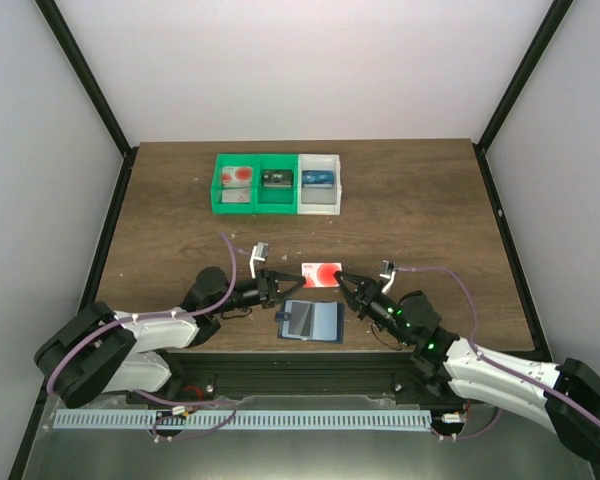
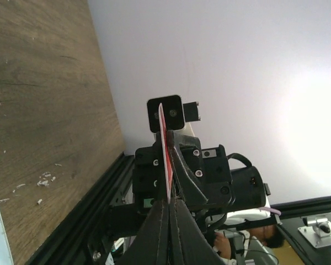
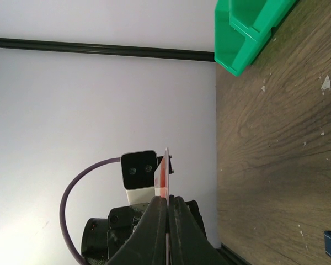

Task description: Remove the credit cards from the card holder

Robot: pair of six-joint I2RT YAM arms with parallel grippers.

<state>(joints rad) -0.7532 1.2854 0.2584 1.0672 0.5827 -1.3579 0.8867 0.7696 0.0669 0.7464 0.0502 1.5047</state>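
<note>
There is 1 credit card (image 1: pixel 321 274) out in the open, pale with a large red circle. There is also 1 card holder (image 1: pixel 312 321), a dark blue wallet lying open on the table (image 1: pixel 160 220) with its lighter blue inside facing up. At the far side stand 2 bins side by side. The green bin (image 1: pixel 255 209) has 2 compartments and the white bin (image 1: pixel 319 209) has 1. The left green compartment holds pale binned cards (image 1: pixel 238 180) with red marks, but they are too small to count. The right green compartment holds 1 black item (image 1: pixel 278 179), and the white bin holds 1 blue item (image 1: pixel 319 179).

The 2 arms meet just beyond the card holder. The left gripper (image 1: pixel 283 284) pinches the credit card's left end and the right gripper (image 1: pixel 347 286) pinches its right end. The card hangs between them, face up, clear of the wood. In the left wrist view the card (image 2: pixel 165 149) is edge-on, and the left gripper (image 2: pixel 169 201) has both fingers pressed flat against it. The right wrist view shows the same, with the right gripper (image 3: pixel 167 199) clamped tight on the card's (image 3: pixel 166 171) thin edge.

The table is dark brown wood grain with a few pale flecks. Plain pale walls (image 1: pixel 310 60) and black frame posts (image 1: pixel 85 75) close it in.
</note>
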